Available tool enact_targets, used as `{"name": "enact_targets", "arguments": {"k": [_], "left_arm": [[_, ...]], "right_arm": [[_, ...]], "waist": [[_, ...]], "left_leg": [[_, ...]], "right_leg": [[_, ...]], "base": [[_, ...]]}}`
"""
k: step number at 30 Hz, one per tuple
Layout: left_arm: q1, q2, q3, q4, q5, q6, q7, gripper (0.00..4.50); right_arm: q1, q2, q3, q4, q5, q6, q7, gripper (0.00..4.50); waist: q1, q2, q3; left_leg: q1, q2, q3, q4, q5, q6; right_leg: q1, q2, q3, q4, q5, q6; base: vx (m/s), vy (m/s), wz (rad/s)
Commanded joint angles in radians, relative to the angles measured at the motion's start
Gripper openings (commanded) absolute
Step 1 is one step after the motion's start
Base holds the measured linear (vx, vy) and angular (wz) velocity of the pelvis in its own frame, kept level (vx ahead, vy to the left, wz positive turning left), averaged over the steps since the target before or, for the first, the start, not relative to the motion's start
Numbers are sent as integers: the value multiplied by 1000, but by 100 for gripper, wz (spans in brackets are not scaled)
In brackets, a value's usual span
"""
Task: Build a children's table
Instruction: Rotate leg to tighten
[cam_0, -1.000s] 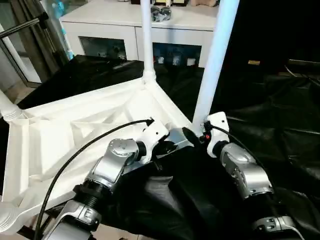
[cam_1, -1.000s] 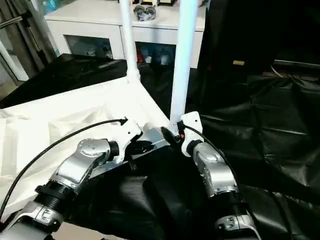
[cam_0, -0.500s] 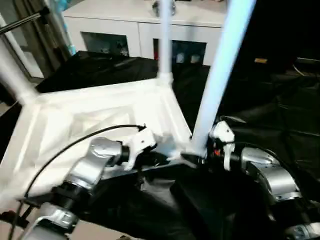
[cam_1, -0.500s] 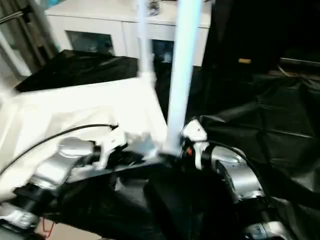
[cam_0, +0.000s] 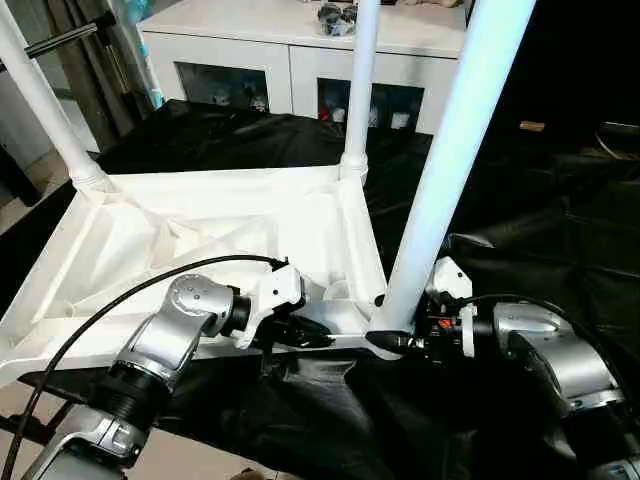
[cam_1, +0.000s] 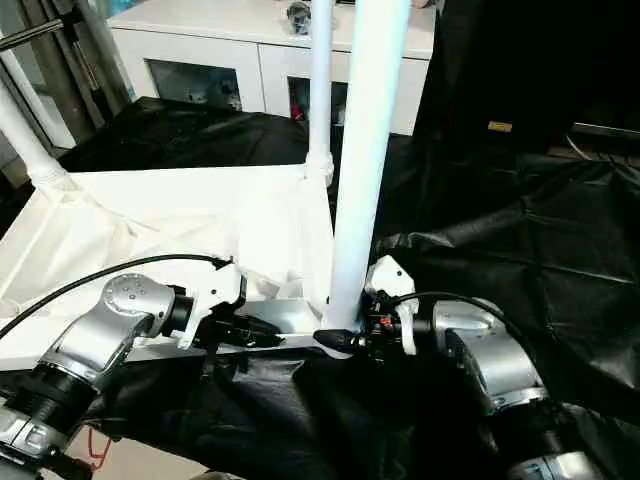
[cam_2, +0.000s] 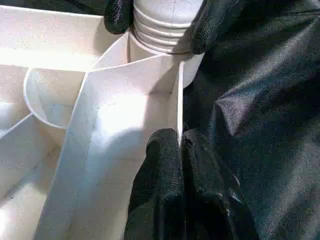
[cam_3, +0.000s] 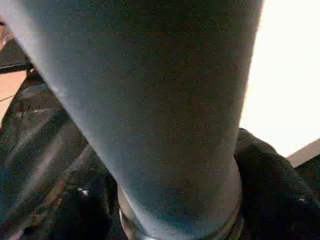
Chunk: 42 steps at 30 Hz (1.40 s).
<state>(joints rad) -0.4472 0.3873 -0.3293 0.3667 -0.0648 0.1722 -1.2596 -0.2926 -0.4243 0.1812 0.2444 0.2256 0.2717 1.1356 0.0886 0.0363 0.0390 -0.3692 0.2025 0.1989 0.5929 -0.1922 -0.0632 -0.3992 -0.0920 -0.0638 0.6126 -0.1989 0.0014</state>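
Note:
The white tabletop (cam_0: 200, 215) lies upside down on black cloth, ribbed underside up. Three white legs stand in its corner sockets: far left (cam_0: 45, 105), far right (cam_0: 360, 90) and near right (cam_0: 450, 170). My left gripper (cam_0: 318, 337) is shut on the thin rim wall of the tabletop's near edge, close to the near right corner; in the left wrist view its fingers (cam_2: 162, 165) pinch that wall. My right gripper (cam_0: 392, 330) is closed around the ribbed base (cam_2: 162, 27) of the near right leg, one black finger on each side.
A white glass-door cabinet (cam_0: 290, 60) stands behind the work. Black cloth (cam_0: 560, 230) covers the surface to the right and front. A dark metal pole (cam_0: 70, 35) and curtains are at the far left. A black cable (cam_0: 120, 315) arcs over my left forearm.
The tabletop has turned and come nearer, its legs with it. My right gripper's fingers have drawn in around the leg's base. The left gripper stays clamped on the rim.

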Motion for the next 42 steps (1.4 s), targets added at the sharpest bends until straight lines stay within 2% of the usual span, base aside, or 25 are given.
{"name": "enact_targets", "arguments": {"k": [1,2,4,6,8,10,11,13,15,16,19,22,24,27,28,29,30,31,32,34,35,37,39,40,42], "left_arm": [[-11,-25,5,-6,11,-12,70,0],[-12,-27,6,-4,13,-12,76,0],[-26,-52,17,18,28,1,147,0],[-44,-85,28,36,45,45,224,0],[-65,-129,37,59,65,83,308,0],[-88,-186,48,93,82,113,409,0],[-88,-186,48,93,82,113,409,0],[-111,-255,52,123,93,139,507,0],[-118,-285,49,134,100,143,536,0],[-120,-292,42,137,105,138,535,0],[-122,-297,30,136,114,132,523,0],[-121,-285,29,127,110,132,501,0],[-119,-274,25,124,109,120,483,0],[-95,-210,4,91,93,104,367,0],[-89,-191,-3,85,92,91,333,0],[-85,-178,-8,83,92,81,312,0],[-78,-159,-13,76,88,79,280,0],[-74,-145,-16,71,86,79,258,0],[-69,-129,-19,62,80,75,230,0],[-64,-100,-23,46,65,70,171,0],[-63,-88,-23,41,55,58,142,0],[-63,-74,-25,36,42,48,106,0],[-64,-52,-33,24,23,47,49,0],[-64,-47,-35,21,19,50,38,0],[-67,-46,-35,23,21,41,39,0]], "right_arm": [[15,37,38,4,-1,12,-32,281],[15,39,36,6,-2,14,-38,277],[4,74,15,45,-32,10,-136,277],[-19,124,-14,106,-70,-5,-268,275],[-46,175,-44,174,-93,-5,-393,274],[-68,228,-68,228,-104,5,-507,274],[-68,228,-68,228,-104,5,-507,274],[-85,301,-79,255,-126,31,-649,274],[-91,340,-75,263,-143,11,-711,274],[-92,355,-69,264,-146,-1,-708,329],[-95,376,-63,268,-137,-9,-681,349],[-97,364,-55,267,-143,-13,-670,387],[-97,350,-47,262,-152,-21,-660,392],[-77,267,-1,192,-152,-46,-511,392],[-65,241,11,160,-143,-59,-449,392],[-57,224,18,141,-137,-67,-409,392],[-42,191,27,104,-116,-72,-338,392],[-32,169,32,80,-101,-74,-290,392],[-22,140,35,54,-80,-56,-238,392],[-8,85,37,19,-53,-32,-152,392],[-1,58,40,4,-41,-20,-111,392],[6,27,49,-12,-27,-13,-65,392],[21,-21,59,-35,-14,-5,6,392],[24,-32,61,-39,-13,-4,22,392],[28,-41,60,-42,-14,1,36,392]], "waist": [[-2,-12,-56],[-3,-8,-52],[-5,-14,-51],[-8,-11,-47],[-20,-13,-43],[-26,-11,-44],[-28,-7,-44],[-33,-3,-43],[-31,-4,-44],[-32,-6,-42],[-32,-3,-40],[-33,-4,-43],[-34,-4,-42],[-35,-1,-43],[-34,3,-46],[-35,-1,-48],[-33,4,-50],[-30,1,-51],[-29,11,-52],[-27,3,-57],[-22,3,-57],[-20,7,-61],[-12,5,-65],[-7,8,-66],[0,6,-65]], "left_leg": [[10,31,-14,-68,-174,50],[12,32,-15,-72,-195,43],[15,31,-15,-74,-219,29],[18,31,-17,-78,-249,7],[18,26,-21,-83,-285,-22],[18,26,-24,-84,-294,-32],[21,25,-23,-83,-298,-31],[19,23,-23,-84,-308,-28],[20,21,-25,-84,-316,-24],[21,20,-24,-84,-326,-21],[24,18,-27,-86,-358,-14],[23,22,-29,-91,-347,-12],[21,22,-30,-92,-356,-13],[20,23,-30,-94,-362,-9],[17,25,-30,-94,-338,-2],[14,25,-27,-92,-311,8],[14,25,-27,-91,-297,12],[15,26,-23,-87,-275,26],[15,27,-23,-86,-255,33],[11,28,-23,-82,-203,53],[12,28,-20,-76,-177,71],[11,29,-18,-71,-142,86],[11,29,-17,-66,-111,102],[11,31,-15,-64,-95,113],[9,31,-15,-62,-96,116]], "right_leg": [[48,-50,41,-68,-114,-247],[45,-50,41,-72,-151,-240],[43,-51,42,-77,-206,-225],[39,-54,42,-86,-286,-204],[37,-54,39,-95,-381,-174],[37,-54,38,-100,-393,-156],[34,-53,40,-100,-389,-158],[33,-51,40,-104,-385,-156],[34,-52,37,-107,-400,-146],[30,-51,38,-112,-418,-138],[29,-53,36,-121,-493,-110],[32,-51,36,-117,-453,-113],[32,-51,36,-115,-444,-119],[36,-51,37,-115,-426,-119],[40,-51,39,-109,-372,-130],[44,-50,39,-104,-311,-147],[46,-49,40,-100,-279,-158],[45,-48,41,-97,-226,-179],[48,-50,41,-91,-189,-202],[58,-47,38,-80,-104,-229],[56,-45,38,-75,-58,-247],[57,-47,36,-67,-7,-268],[60,-46,35,-61,33,-281],[56,-47,36,-58,60,-289],[55,-47,35,-58,60,-292]], "base": [[0,0,0],[0,0,0],[0,0,0],[0,0,0],[-26,0,-2],[0,0,0],[0,0,0],[0,0,0],[0,0,0],[0,0,0],[0,0,0],[0,0,0],[0,0,0],[0,0,0],[0,0,0],[0,0,0],[0,0,0],[0,0,0],[52,-7,4],[53,-3,0],[52,5,0],[0,0,0],[0,0,0],[0,0,0],[0,0,0]]}}
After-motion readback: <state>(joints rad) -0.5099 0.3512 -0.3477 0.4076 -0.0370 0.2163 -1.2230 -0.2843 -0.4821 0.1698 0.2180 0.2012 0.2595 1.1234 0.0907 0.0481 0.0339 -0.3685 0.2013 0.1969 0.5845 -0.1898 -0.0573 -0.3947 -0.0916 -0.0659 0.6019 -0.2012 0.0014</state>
